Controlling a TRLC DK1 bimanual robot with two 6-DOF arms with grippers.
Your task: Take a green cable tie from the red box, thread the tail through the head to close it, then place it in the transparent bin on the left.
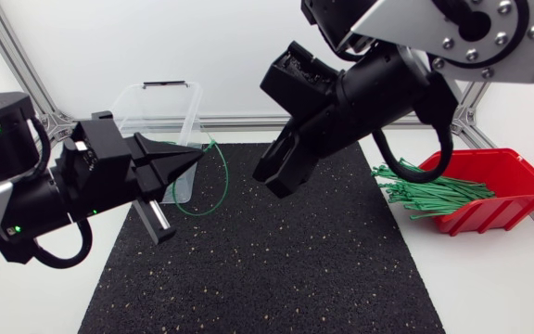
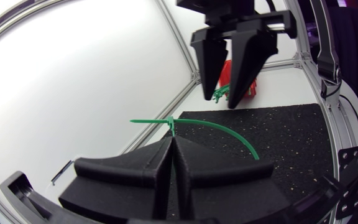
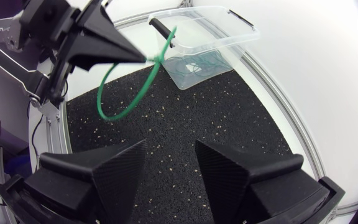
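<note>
My left gripper (image 1: 191, 160) is shut on a green cable tie (image 1: 213, 190), pinched at its head. The tie hangs as a loop below the fingertips, above the mat's left part and just in front of the transparent bin (image 1: 160, 107). In the left wrist view the tie (image 2: 219, 129) arcs ahead of the shut left gripper (image 2: 171, 140). My right gripper (image 1: 274, 184) hovers open over the mat's middle, a short way right of the loop, holding nothing. The right wrist view shows the open right gripper (image 3: 169, 163) with the loop (image 3: 122, 107) ahead of it. The red box (image 1: 503, 181) holds several green ties (image 1: 434, 195).
A black speckled mat (image 1: 276, 269) covers the table's middle. The bin (image 3: 207, 37) stands at the mat's far left corner with green ties inside. The red box sits off the mat's right edge. An aluminium frame (image 1: 26, 79) runs along the table's back.
</note>
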